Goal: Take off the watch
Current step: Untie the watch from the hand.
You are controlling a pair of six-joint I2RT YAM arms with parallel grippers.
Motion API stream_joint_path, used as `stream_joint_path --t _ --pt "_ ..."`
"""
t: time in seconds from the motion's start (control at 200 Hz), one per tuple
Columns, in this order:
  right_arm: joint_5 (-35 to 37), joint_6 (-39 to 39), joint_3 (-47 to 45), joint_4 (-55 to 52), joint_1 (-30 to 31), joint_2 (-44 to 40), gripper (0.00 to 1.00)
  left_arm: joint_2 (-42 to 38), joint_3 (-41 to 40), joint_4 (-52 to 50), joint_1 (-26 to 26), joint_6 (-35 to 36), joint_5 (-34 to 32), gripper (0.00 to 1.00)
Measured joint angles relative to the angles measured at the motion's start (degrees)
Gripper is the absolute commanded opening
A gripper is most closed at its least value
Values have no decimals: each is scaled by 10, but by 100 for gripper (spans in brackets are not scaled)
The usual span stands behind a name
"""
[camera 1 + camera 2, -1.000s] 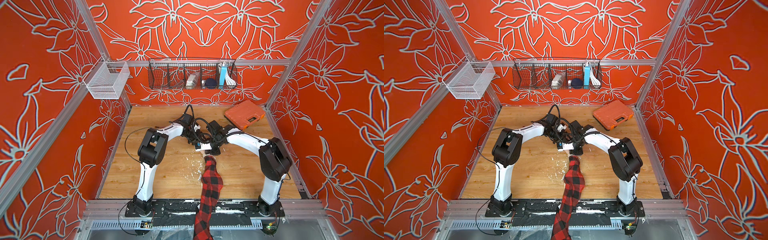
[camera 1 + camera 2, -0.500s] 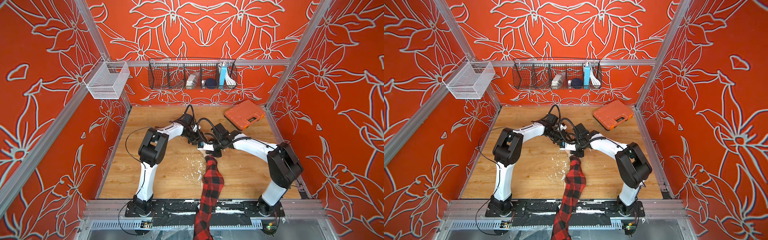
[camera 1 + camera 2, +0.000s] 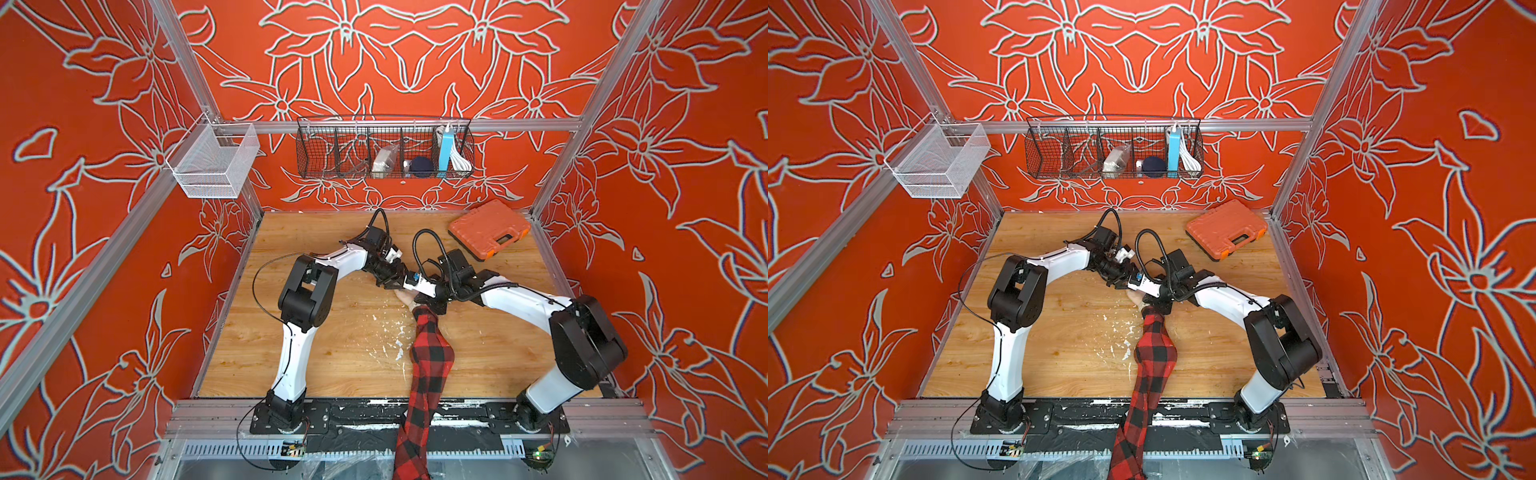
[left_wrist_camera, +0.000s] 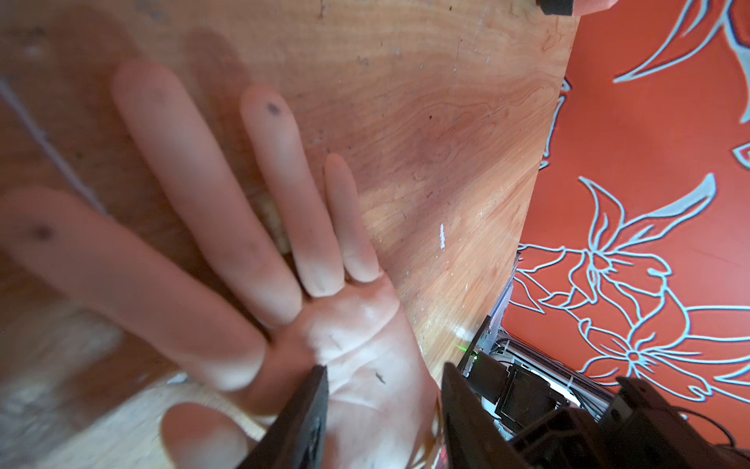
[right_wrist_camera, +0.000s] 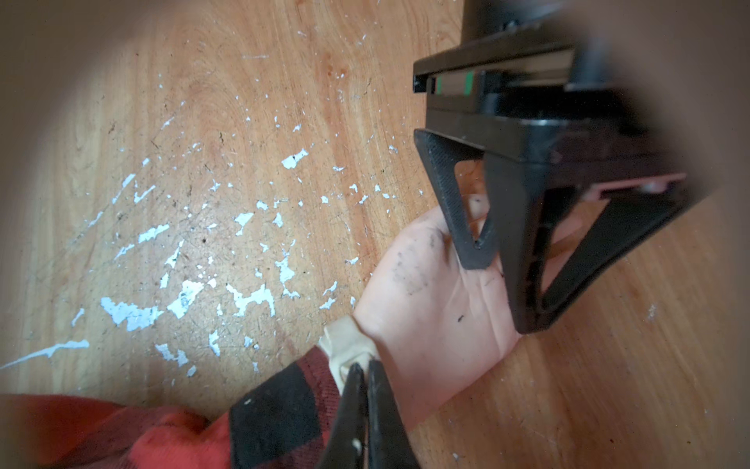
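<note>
Two white-and-black robot arms meet over a rubbery, flesh-toned dummy hand [image 5: 426, 292] lying palm up on a scuffed wooden table [image 3: 340, 353] flecked with white chips. The right gripper [image 5: 364, 369], its slim black fingers pressed together, pinches the watch [image 5: 345, 341] by its smooth cream strap. The strap circles the wrist just where a red-and-black plaid sleeve [image 5: 276, 414] ends; the watch's face is out of sight. The left gripper [image 5: 505, 288], its ribbed, wedge-shaped black fingers standing apart, straddles the palm, one tip on the thumb side and one at the little-finger edge. In both top views the sleeve hangs limp over the table's front edge. A moulded orange plastic case [image 3: 489, 229] lies at the back right corner, well apart from the arms. Above it a black wire basket [image 3: 384, 153] hangs on the floral orange wall, and a white mesh basket [image 3: 212, 166] hangs at the left.
</note>
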Motion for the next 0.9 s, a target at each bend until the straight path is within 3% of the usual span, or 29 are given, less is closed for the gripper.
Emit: stream_joint_path --t 0.345,0.901 --pt "7 80 -49 66 -9 -20 0 8 9 -9 0 10 5 48" --pt "114 274 -113 138 -11 -77 0 24 30 -37 2 13 13 47"
